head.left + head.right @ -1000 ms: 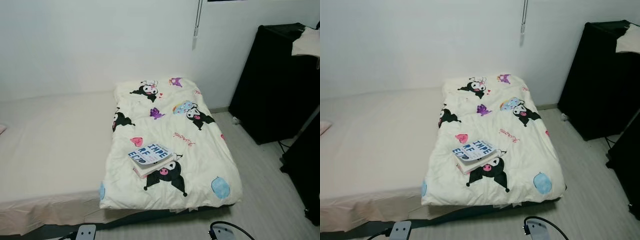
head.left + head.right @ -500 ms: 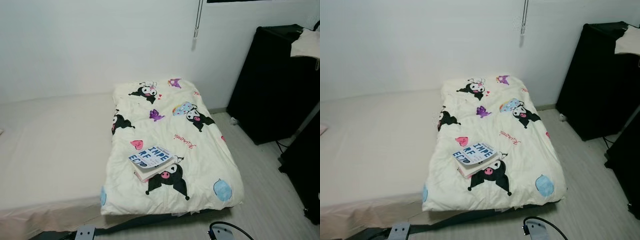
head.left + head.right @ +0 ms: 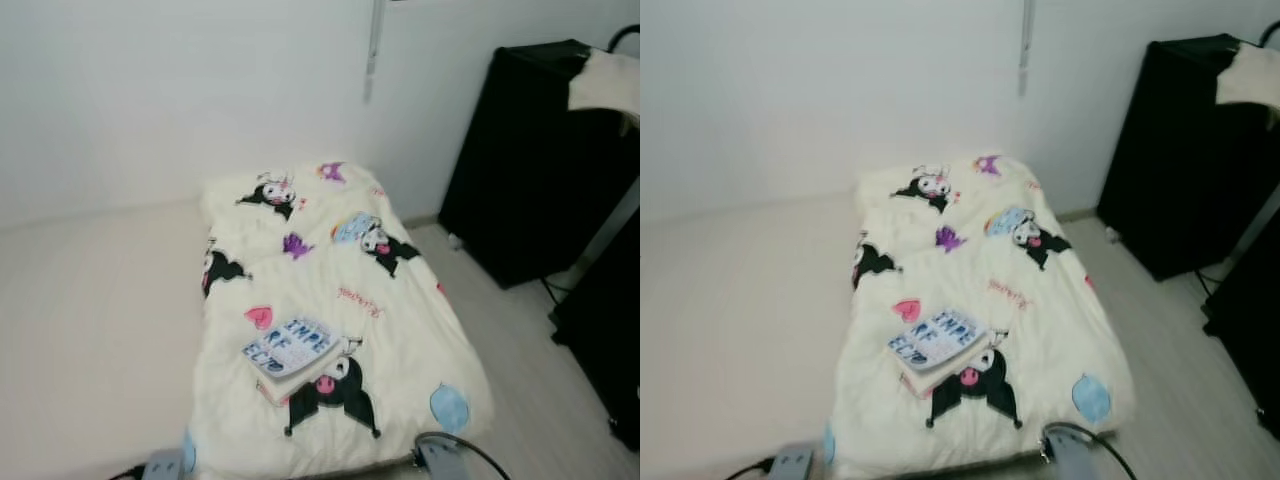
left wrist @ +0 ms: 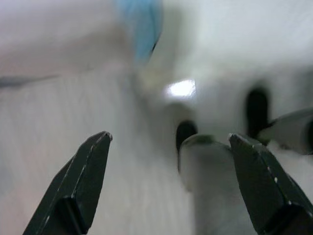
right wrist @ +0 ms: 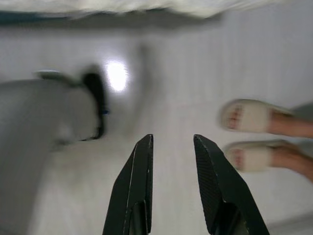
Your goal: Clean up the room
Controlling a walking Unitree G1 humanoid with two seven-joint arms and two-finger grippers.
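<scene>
Book (image 3: 293, 350): ahead on the quilt (image 3: 400, 330), long axis slanting, roughly midway between both arms.
Left tool (image 4: 168, 147): spread, empty.
Right tool (image 5: 171, 147): parted, empty.

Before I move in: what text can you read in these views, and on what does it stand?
"IMPE / RF / ECTO", blurred and partly guessed: cover of the book lying on the blanket.
Red script printed on the blanket: too blurred to read.
Nothing else legible.
</scene>
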